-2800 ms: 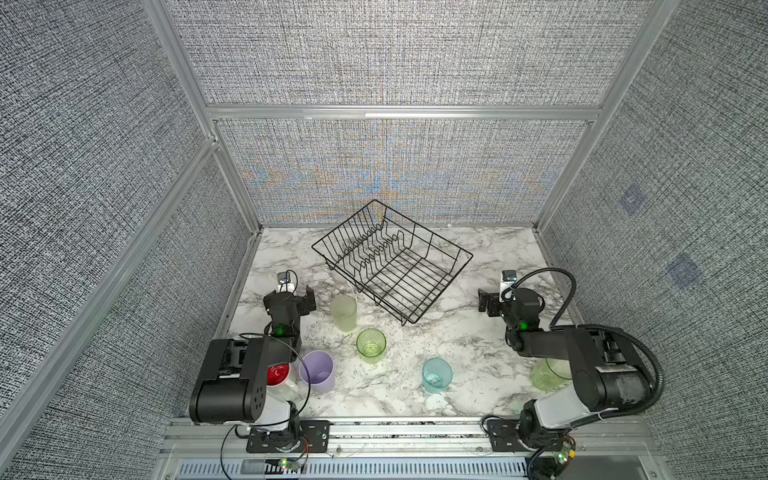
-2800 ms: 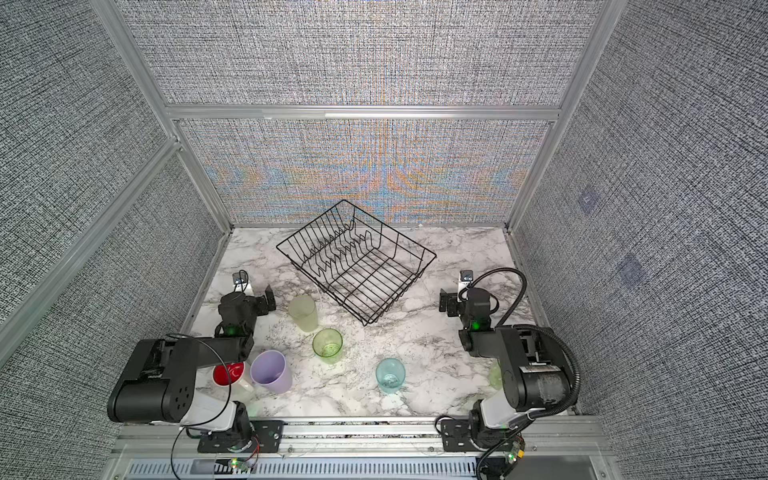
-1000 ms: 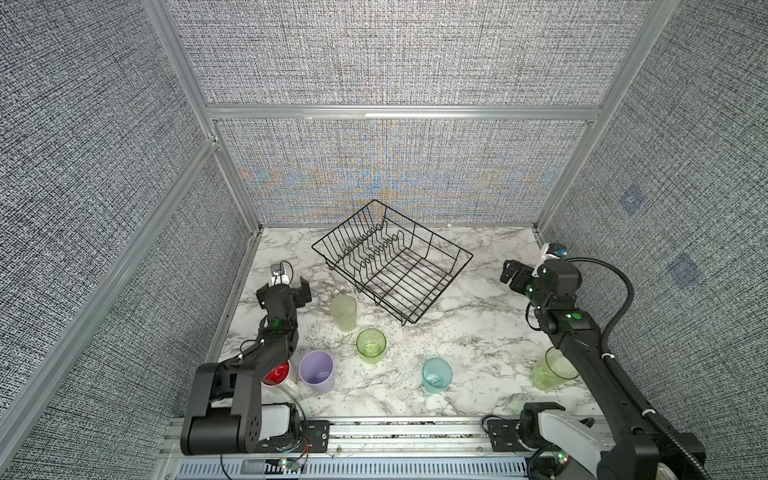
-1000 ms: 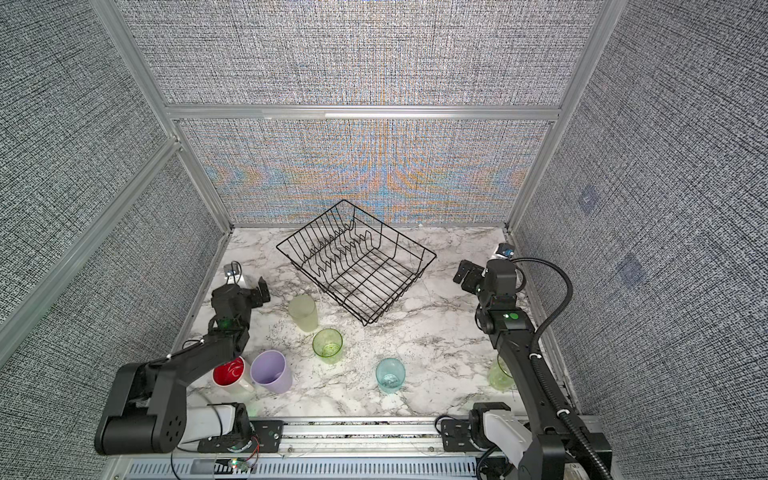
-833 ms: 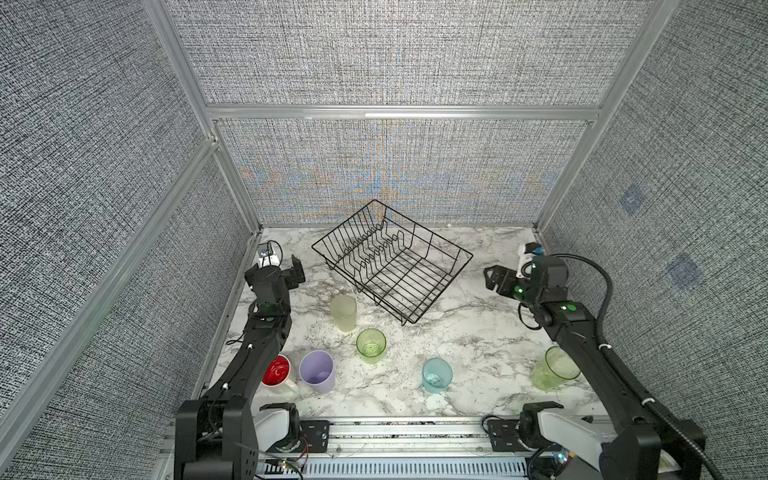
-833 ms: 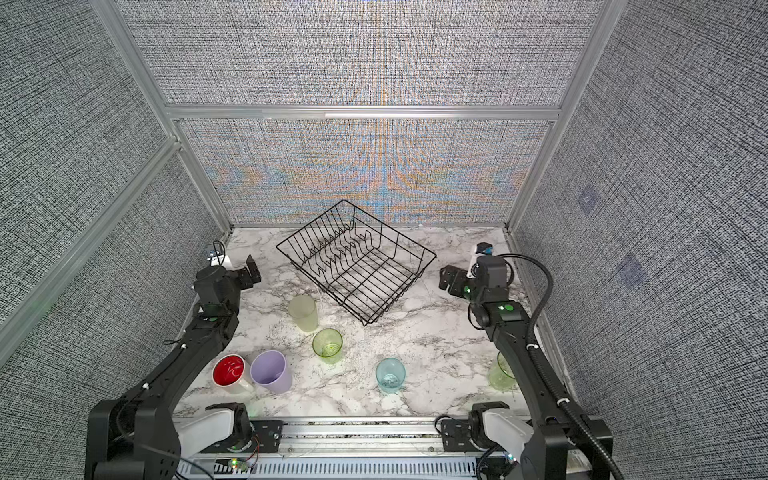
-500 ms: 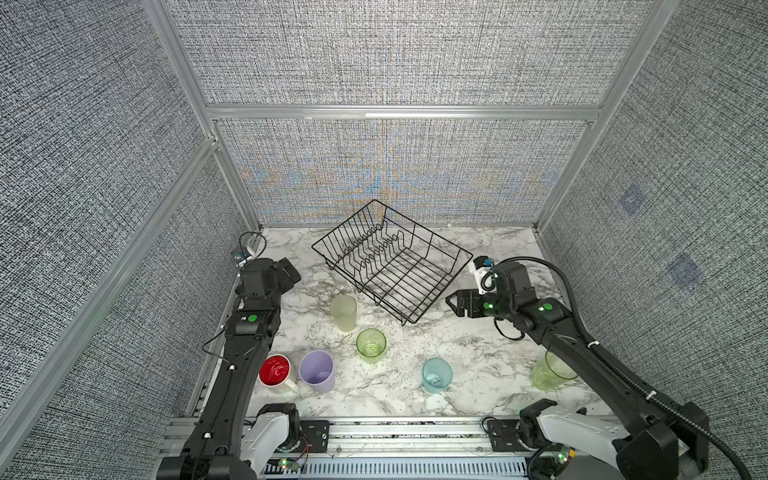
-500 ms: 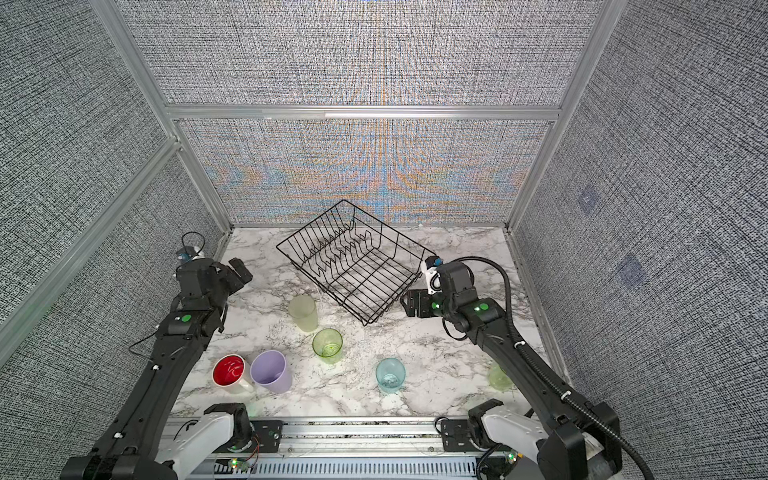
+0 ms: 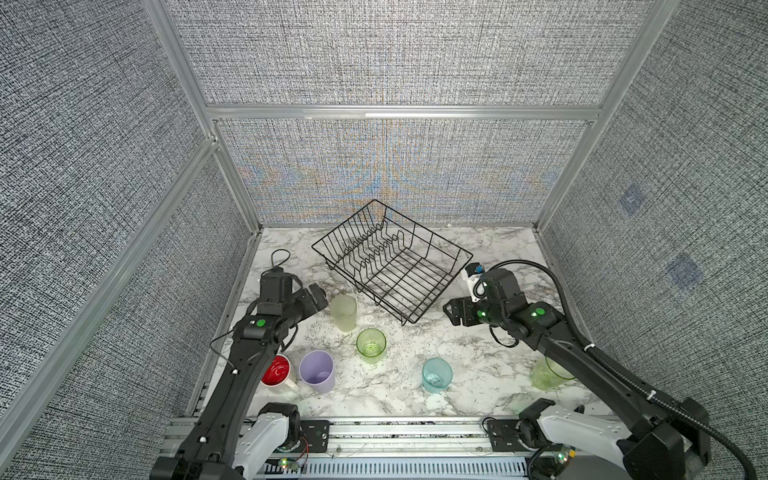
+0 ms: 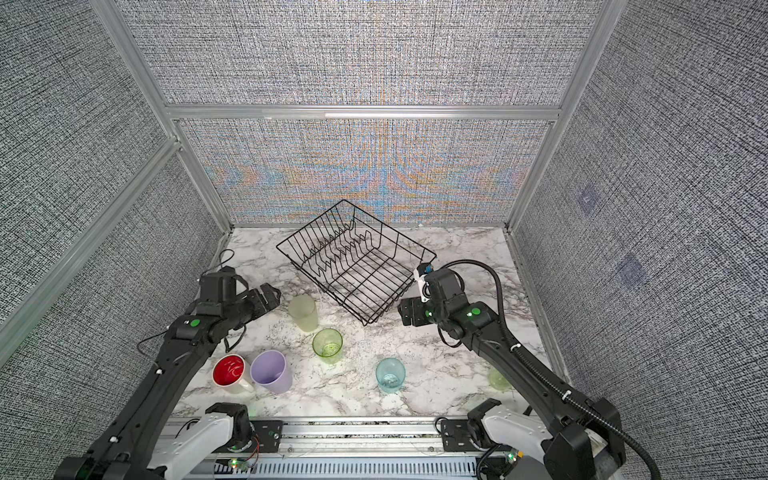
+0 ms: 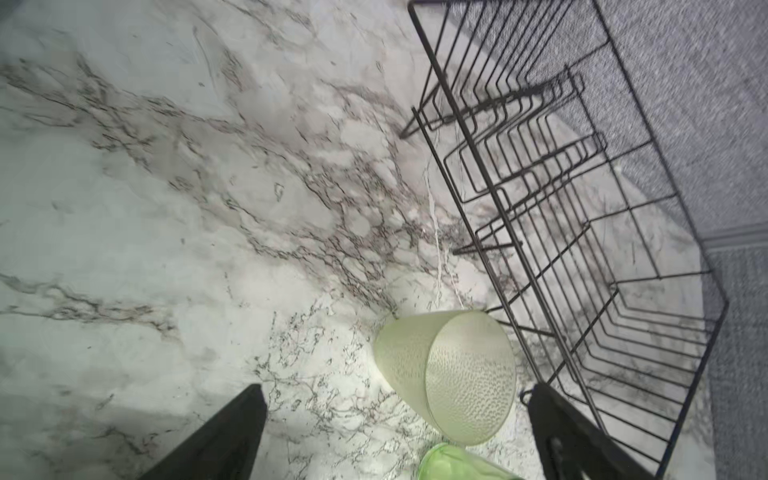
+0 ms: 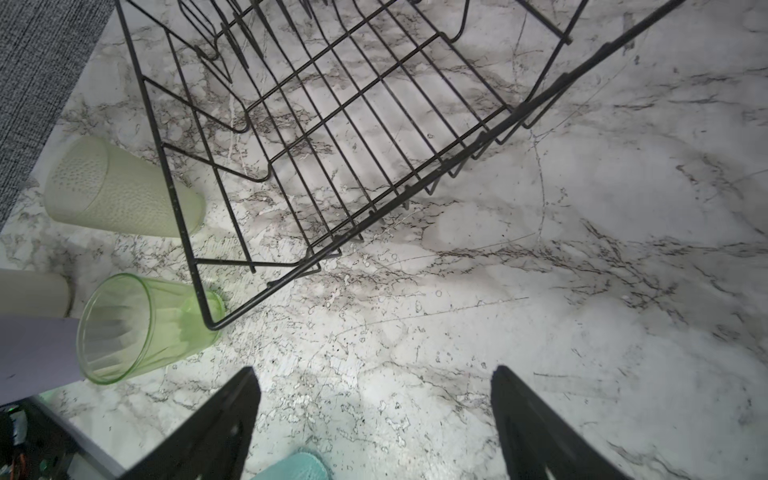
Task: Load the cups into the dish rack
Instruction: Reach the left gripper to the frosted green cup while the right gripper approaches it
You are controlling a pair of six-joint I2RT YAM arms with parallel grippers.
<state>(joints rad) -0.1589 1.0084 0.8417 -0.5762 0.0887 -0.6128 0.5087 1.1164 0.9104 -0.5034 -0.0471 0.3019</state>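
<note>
A marble surface (image 9: 498, 249) bore the dish rack (image 9: 390, 266). Flanking it, the left gripper (image 9: 319, 292) and right gripper (image 9: 451, 311) held their jaws spread, empty.

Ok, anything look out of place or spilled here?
The dish rack sits skewed, corner-on to the edges of the marble table, and is empty. The cups stand on the table, none tipped; one green tumbler is half hidden behind the right arm. No spill shows.
</note>
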